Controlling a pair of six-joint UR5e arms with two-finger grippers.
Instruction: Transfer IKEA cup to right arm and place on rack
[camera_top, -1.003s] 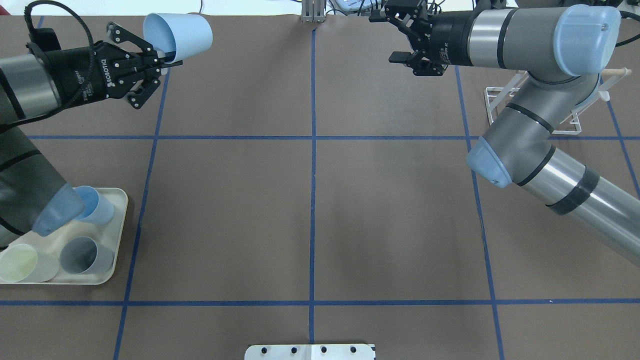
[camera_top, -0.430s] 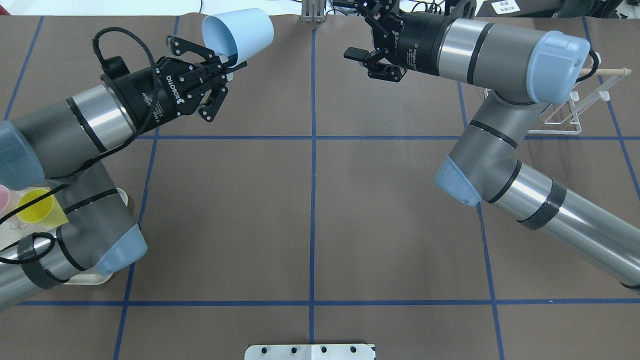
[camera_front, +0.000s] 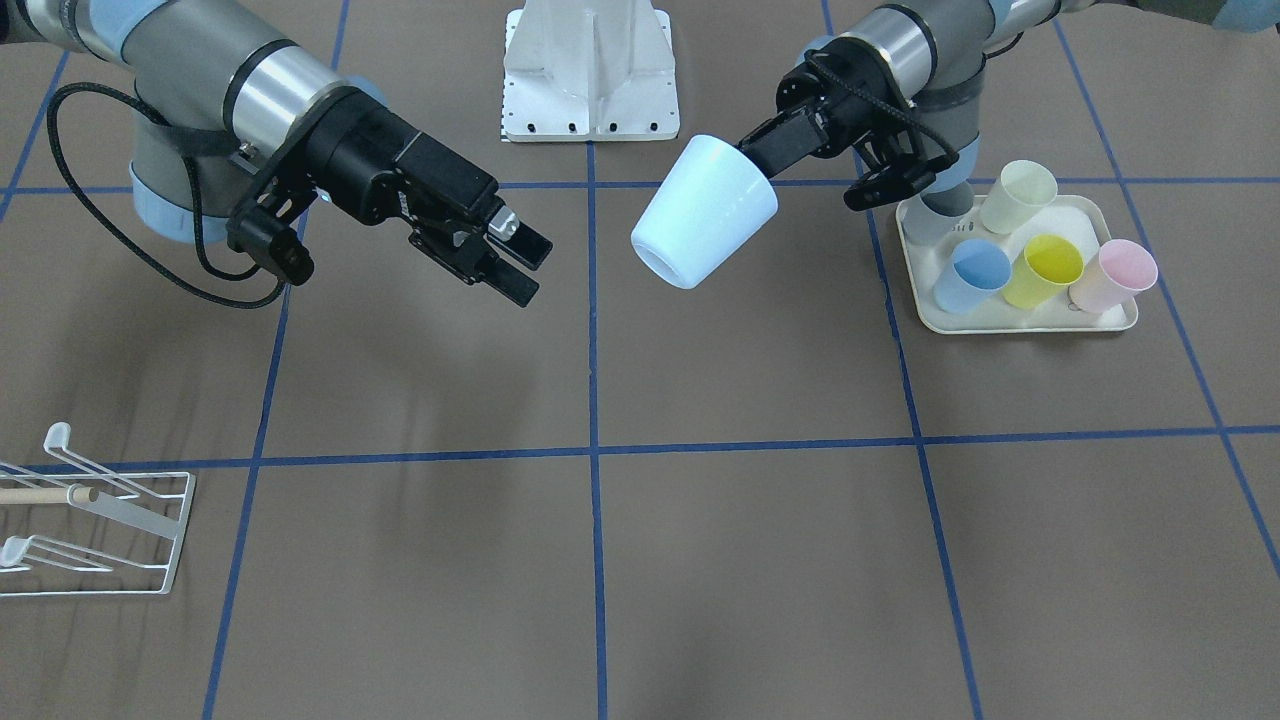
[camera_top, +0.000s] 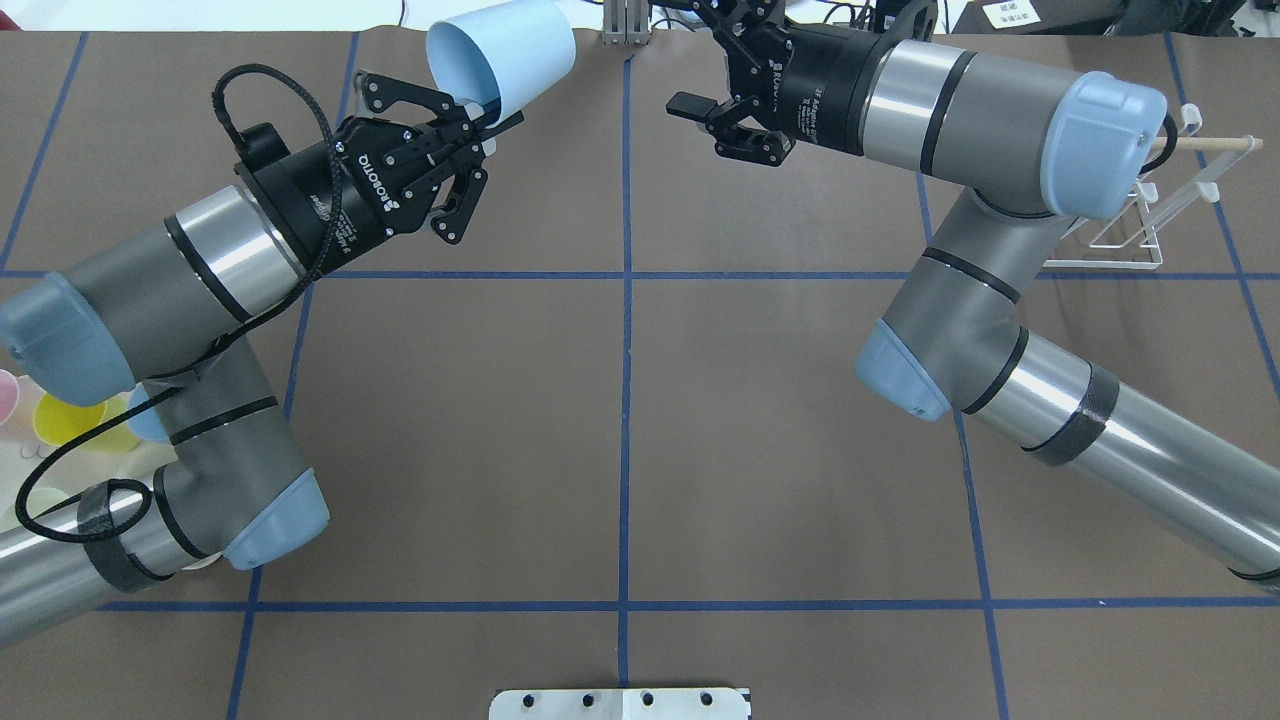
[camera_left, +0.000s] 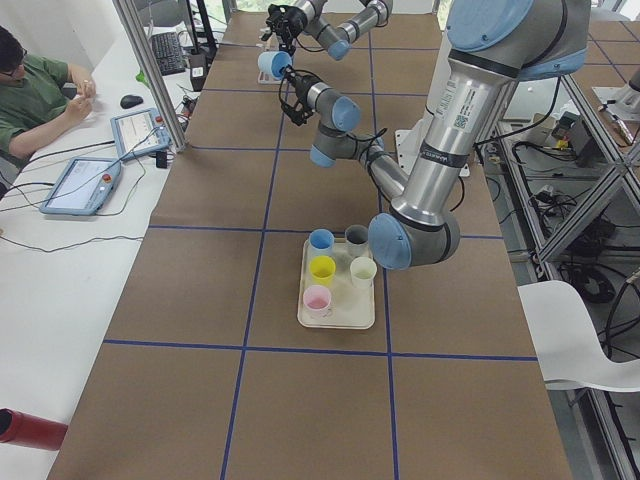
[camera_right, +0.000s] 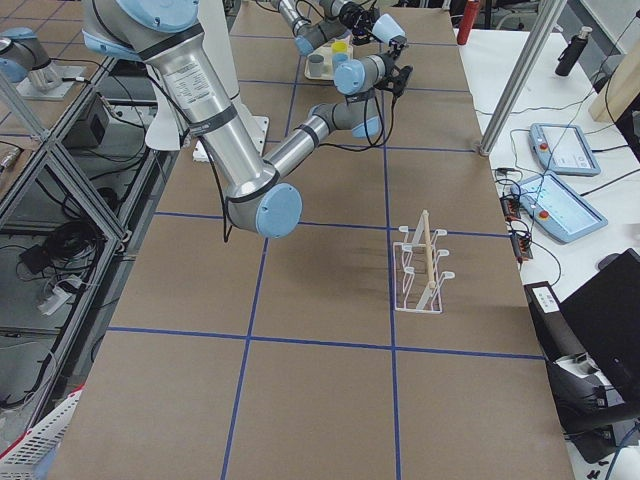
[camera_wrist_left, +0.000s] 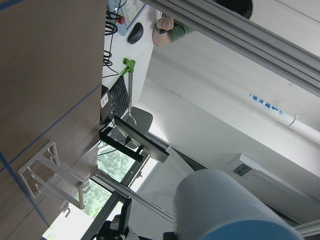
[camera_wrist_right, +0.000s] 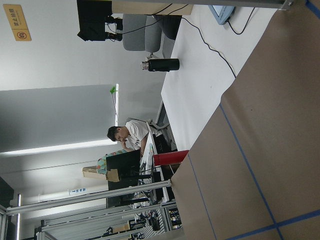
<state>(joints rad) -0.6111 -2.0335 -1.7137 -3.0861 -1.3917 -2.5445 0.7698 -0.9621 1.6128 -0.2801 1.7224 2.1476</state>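
The pale-blue IKEA cup (camera_front: 705, 210) hangs above the worktop (camera_front: 700, 500), just to the robot's left of the centre line. Its long axis is tilted, with the mouth toward the left end effector (camera_front: 762, 155) and the base slanting down toward the right end effector (camera_front: 525, 265). The left end effector pinches the cup's rim, one finger inside. The right one's jaws stand apart and empty, near the cup but not touching it. The wire rack (camera_front: 100, 540) stands well apart.
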